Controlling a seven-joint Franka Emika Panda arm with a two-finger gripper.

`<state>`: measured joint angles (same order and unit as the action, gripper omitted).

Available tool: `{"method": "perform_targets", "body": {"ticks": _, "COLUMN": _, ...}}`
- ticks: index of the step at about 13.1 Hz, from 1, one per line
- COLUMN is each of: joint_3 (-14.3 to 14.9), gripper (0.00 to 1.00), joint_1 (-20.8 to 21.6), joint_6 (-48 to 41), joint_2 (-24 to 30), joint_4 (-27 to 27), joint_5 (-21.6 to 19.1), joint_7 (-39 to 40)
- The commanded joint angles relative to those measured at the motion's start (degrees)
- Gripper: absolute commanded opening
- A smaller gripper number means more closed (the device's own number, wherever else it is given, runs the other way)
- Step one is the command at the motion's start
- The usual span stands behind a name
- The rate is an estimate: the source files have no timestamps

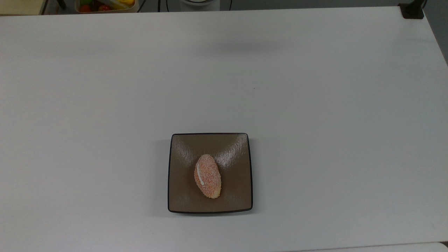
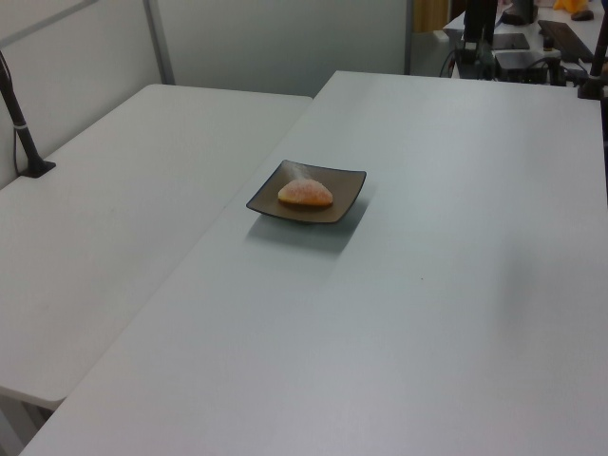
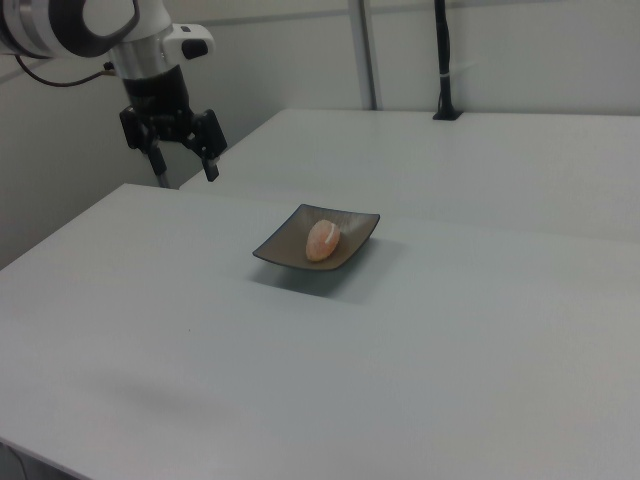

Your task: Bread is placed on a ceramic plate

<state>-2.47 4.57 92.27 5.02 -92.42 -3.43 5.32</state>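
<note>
The white desk [image 1: 315, 105] spans the scene, and a second white desk [image 2: 104, 218] butts against it on the left view's left. The white robot arm [image 3: 90, 25] reaches in at the right view's upper left. Its black hand [image 3: 183, 166] hangs high above the desk, well apart from the plate, with its two fingers [image 3: 211, 170] spread wide and nothing between them. The ceramic plate [image 1: 182, 196], square and glossy brown with a thin dark rim, sits flat on the desk toward the top view's lower middle. The bread [image 1: 208, 176] lies inside the plate, near its centre, its long axis running slightly slantwise in the top view, with the white cream streak [image 1: 200, 174] along the side toward the top view's left. A tray of coloured items [image 1: 105, 5] sits beyond the desk edge at the top view's upper left.
</note>
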Motion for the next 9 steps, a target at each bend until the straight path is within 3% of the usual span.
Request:
{"method": "perform_targets", "body": {"ticks": 1, "joint_3": 0.36, "gripper": 1.00, "joint_1": -0.26, "joint_6": 1.95, "joint_2": 1.83, "joint_4": -2.41, "joint_5": -1.49, "joint_7": 2.07}}
{"method": "perform_targets", "body": {"ticks": 9, "joint_3": 0.36, "gripper": 1.00, "joint_1": -0.18, "joint_6": 2.13, "joint_2": 1.48, "joint_4": -2.32, "joint_5": -1.49, "joint_7": 1.89}}
